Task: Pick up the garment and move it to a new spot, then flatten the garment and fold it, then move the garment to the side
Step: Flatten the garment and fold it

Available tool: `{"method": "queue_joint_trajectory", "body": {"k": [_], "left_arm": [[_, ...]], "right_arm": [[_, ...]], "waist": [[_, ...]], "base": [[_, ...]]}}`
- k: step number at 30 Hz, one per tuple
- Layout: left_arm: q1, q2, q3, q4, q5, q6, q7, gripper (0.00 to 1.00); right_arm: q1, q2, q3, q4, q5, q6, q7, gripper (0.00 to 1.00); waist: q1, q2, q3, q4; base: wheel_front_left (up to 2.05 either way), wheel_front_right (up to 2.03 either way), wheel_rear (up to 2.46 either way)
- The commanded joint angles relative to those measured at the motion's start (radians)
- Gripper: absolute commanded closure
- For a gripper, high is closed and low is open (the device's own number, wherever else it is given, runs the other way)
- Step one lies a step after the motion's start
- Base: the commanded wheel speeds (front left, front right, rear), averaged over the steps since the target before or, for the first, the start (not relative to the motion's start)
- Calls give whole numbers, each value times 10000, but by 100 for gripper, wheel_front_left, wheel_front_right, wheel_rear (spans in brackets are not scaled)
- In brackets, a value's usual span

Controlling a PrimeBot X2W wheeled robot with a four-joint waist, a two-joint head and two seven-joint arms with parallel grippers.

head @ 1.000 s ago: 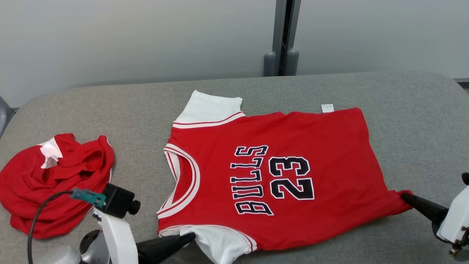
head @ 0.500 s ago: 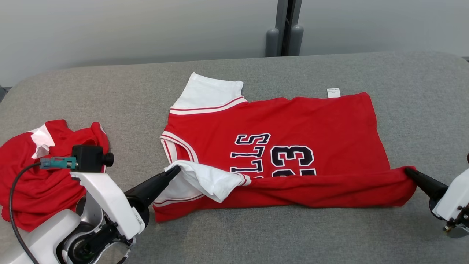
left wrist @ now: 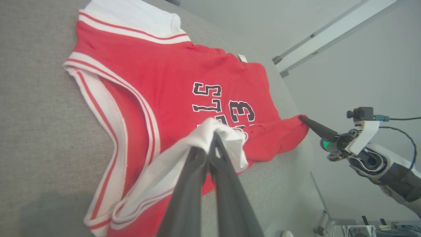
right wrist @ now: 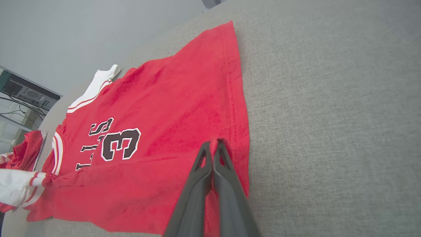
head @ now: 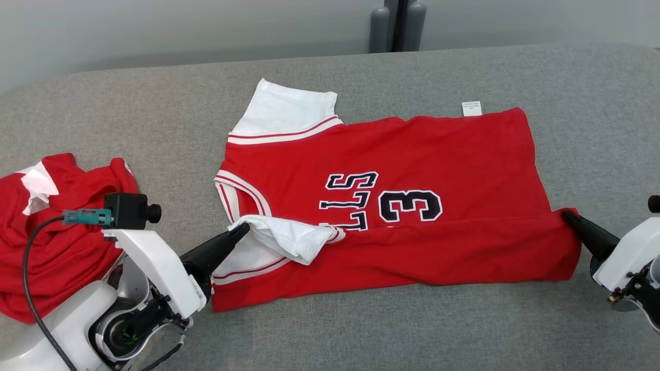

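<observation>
The garment (head: 412, 154) is a red jersey with white sleeves and dark lettering, spread across the grey table (head: 361, 319) with its near edge folded up over the print. My left gripper (head: 242, 229) is shut on the near white sleeve (left wrist: 223, 135), lifting it over the body. My right gripper (head: 567, 216) is shut on the near hem corner (right wrist: 218, 144) at the right end. In the left wrist view the garment (left wrist: 164, 72) runs away from my fingers (left wrist: 197, 184), and the right gripper (left wrist: 304, 119) grips its far corner. The right wrist view shows the red cloth (right wrist: 171, 115) lying flat past the shut fingers (right wrist: 227, 187).
A second red garment (head: 56, 247) lies crumpled at the table's left end, beside my left arm. Two grey posts (head: 392, 26) stand behind the table's far edge. A small white label (head: 472, 108) sticks out at the jersey's far edge.
Both grippers have carried the jersey's near edge away from me, folding it over the lettering so part of the print is covered. The head camera has tilted down.
</observation>
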Motion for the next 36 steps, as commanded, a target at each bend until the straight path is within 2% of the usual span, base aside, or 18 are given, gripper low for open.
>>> {"method": "queue_joint_trajectory", "body": {"k": [1, 10, 11, 12, 13, 14, 20, 28, 31, 33, 36], "left_arm": [[-169, -52, 16, 114, 46, -37, -3, 100], [-448, -591, -101, 924, 240, 73, -32, 100], [-491, -599, -130, 1036, 368, 158, -82, 91], [-563, -614, -137, 1167, 535, 285, -196, 56], [-589, -675, -135, 1297, 578, 424, -299, 9], [-615, -741, -149, 1383, 679, 499, -377, 0], [-676, -1090, 82, 1874, 990, 787, -1216, 0], [-384, -1376, 343, 2197, 1734, 1113, -2950, 0], [-222, -1483, 343, 2158, 1924, 1196, -3323, 0], [-75, -1552, 384, 2027, 2172, 1143, -3631, 0], [295, -1708, 794, 2004, 2536, 1350, -3902, 0]], "right_arm": [[-114, 24, 35, 59, -77, -3, -79, 100], [-385, 298, 53, 444, 6, -3, 19, 99], [-428, 326, 15, 518, 13, -3, 0, 12], [-438, 407, -46, 602, 146, -3, 23, 0], [-476, 467, -126, 601, 196, -3, -62, 0], [-488, 507, -213, 632, 320, -3, -123, 0], [-380, 600, -545, 732, 420, -3, -831, 0], [-41, 745, -873, 644, -250, -3, -2214, 0], [131, 861, -1121, 568, -503, -3, -2381, 0], [335, 1070, -1525, 423, -733, -3, -2443, 0], [785, 1413, -2670, 82, -1447, -3, -2446, 0]], "waist": [[0, -1, 73, 4], [0, -1, 301, 58], [0, -1, 310, 65], [0, -1, 316, 74], [0, -1, 317, 83], [0, -1, 311, 92], [0, -1, 186, 139], [0, -1, -200, 88], [0, -1, -312, 58], [0, -1, -434, 21], [0, -1, -621, -28]], "base": [[0, 0, 0], [0, 0, 0], [0, 0, 0], [0, 0, 0], [0, 0, 0], [0, 0, 0], [0, 0, 0], [0, 0, 0], [0, 0, 0], [0, 0, 0], [0, 0, 0]]}}
